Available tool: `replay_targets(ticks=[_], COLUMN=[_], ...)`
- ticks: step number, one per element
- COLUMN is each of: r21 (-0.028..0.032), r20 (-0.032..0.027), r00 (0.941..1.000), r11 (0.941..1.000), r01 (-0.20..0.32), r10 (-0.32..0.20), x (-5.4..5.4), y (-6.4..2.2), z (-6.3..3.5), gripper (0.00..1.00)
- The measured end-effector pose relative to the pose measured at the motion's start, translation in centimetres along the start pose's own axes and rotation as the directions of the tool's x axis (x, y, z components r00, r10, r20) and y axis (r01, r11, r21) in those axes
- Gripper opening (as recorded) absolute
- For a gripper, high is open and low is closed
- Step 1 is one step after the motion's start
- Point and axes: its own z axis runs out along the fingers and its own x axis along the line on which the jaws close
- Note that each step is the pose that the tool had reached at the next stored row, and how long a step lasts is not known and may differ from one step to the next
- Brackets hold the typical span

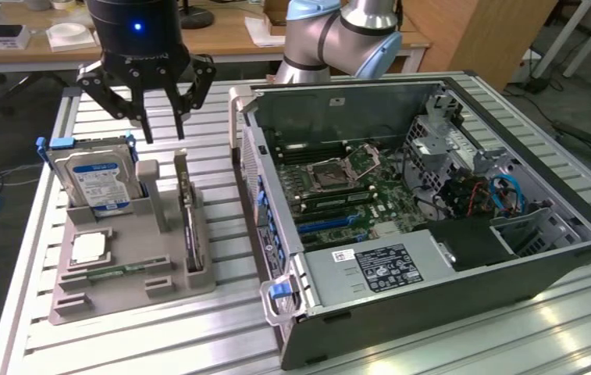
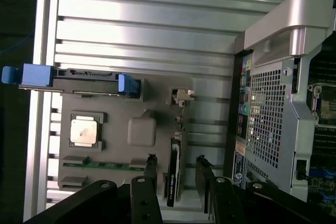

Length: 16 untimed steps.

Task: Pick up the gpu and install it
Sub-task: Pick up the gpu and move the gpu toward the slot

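Note:
The gpu stands on its edge in a slot of the grey parts holder, at the holder's side nearest the computer case. From above it appears as a thin dark card with its metal bracket end further along the holder. My gripper hangs open just above the card's far end and holds nothing. In the wrist view the gripper has one dark finger on each side of the card, and nothing touches it.
The holder also carries a blue-labelled hard drive, a CPU and a RAM stick. The open computer case lies at the exterior view's right, its motherboard exposed. All of this rests on a slatted metal table.

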Motion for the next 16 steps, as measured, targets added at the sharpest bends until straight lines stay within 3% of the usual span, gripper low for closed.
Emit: replay_targets(ticks=[16], r21=[-0.0005], r20=[-0.0013], r00=[0.9997], r11=[0.9997], r01=[0.026], r10=[-0.026], x=[0.01], y=[-0.1], z=[0.12], gripper=[0.43])
